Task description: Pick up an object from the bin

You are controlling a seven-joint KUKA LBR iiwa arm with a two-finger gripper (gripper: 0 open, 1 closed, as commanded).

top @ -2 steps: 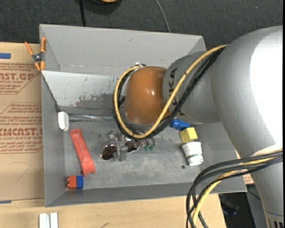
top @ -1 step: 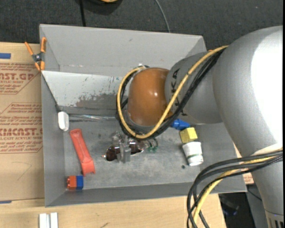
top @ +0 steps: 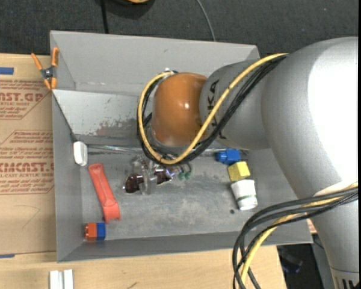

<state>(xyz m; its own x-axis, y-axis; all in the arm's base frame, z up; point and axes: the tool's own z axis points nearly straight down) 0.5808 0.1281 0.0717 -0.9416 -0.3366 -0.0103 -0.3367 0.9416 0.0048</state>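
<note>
Hanging pincer (top: pixel 148 174) nr glossy maroon lump (top: pixel 132 184).

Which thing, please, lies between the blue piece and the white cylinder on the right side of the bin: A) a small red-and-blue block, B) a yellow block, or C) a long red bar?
B: the yellow block sits just below the blue piece and just above the white cylinder in the camera view.
</note>
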